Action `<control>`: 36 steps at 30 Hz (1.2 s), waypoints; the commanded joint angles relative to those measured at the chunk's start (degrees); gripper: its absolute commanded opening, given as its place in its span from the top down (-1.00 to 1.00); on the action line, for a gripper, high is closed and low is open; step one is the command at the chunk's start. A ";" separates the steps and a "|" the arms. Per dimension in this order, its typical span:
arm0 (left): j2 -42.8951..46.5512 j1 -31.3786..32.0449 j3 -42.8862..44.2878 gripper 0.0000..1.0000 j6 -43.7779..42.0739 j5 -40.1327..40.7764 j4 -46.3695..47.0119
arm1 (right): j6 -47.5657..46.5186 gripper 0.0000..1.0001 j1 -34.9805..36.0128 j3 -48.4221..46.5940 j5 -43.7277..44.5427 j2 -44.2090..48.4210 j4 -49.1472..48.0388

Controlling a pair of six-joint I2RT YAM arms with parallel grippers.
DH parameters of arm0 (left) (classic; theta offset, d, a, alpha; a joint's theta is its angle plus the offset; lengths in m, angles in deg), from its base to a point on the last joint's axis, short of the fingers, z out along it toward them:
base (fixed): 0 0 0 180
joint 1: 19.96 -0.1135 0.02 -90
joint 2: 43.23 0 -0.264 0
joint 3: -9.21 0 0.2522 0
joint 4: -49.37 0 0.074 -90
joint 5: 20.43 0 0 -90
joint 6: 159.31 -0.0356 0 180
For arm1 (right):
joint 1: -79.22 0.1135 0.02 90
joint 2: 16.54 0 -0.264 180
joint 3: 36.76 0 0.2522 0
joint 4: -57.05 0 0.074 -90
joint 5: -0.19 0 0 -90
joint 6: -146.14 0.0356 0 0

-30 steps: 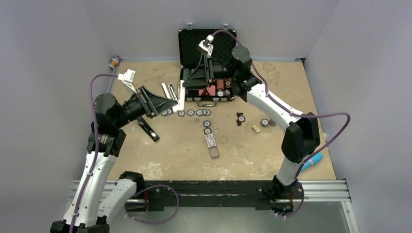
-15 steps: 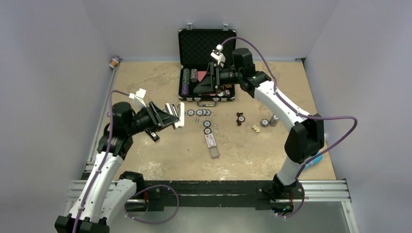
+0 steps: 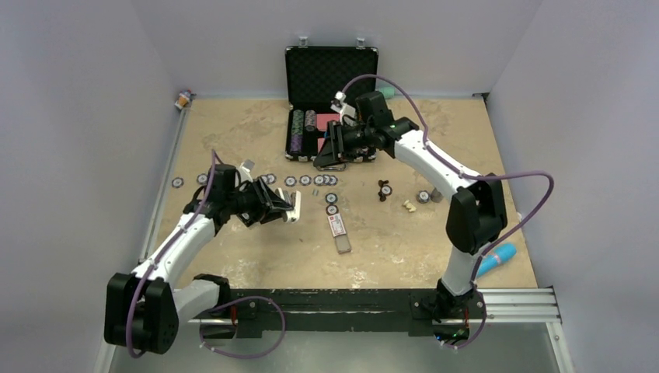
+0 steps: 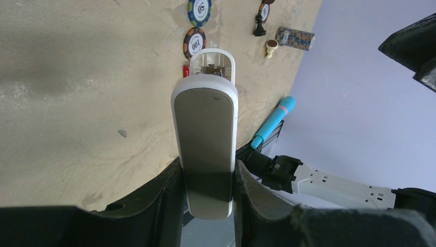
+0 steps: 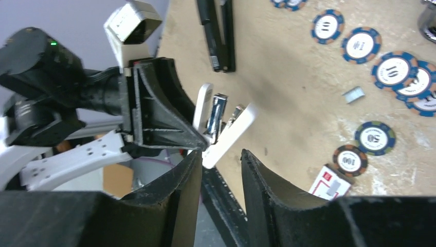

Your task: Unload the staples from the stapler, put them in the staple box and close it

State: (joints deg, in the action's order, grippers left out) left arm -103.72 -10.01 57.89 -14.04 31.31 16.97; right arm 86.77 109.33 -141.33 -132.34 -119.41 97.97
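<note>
Pinching smooth rounded white bar [image 4: 205, 128], left tool [image 4: 207, 174]

Poker chips, right wrist view:
- dark blue chip [image 5: 375, 138] reads 50
- black-edged chip [image 5: 349, 160] just below it reads 100
- far chip [image 5: 325, 25] reads 10
- stacked chip [image 5: 390, 71] also reads 10
- middle chip [image 5: 361, 45] is probably 1, the print is small

The left wrist view shows 50 and 100 again.

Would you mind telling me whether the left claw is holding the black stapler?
No, the left claw grips a white hinged bar, while the black stapler lies apart on the table.
</note>
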 commanded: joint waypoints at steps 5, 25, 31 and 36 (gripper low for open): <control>-9.20 0.37 2.79 1.00 -1.37 -5.17 9.09 | -6.23 0.39 3.34 -9.63 8.87 -6.95 7.59; -13.48 1.91 4.80 1.00 -1.38 -5.97 10.81 | -11.43 0.56 9.73 -15.80 9.77 -17.90 11.95; -13.55 1.95 5.16 1.00 -1.96 -5.62 10.17 | -13.81 0.60 9.84 -10.83 11.88 -17.01 12.24; -13.41 1.92 5.58 1.00 -2.32 -4.81 9.33 | -15.70 0.66 9.81 -5.44 14.27 -15.12 12.04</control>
State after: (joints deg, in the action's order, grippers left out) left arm -117.62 -8.30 60.49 -14.94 27.94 23.57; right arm 74.20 119.08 -150.47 -121.56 -137.38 109.16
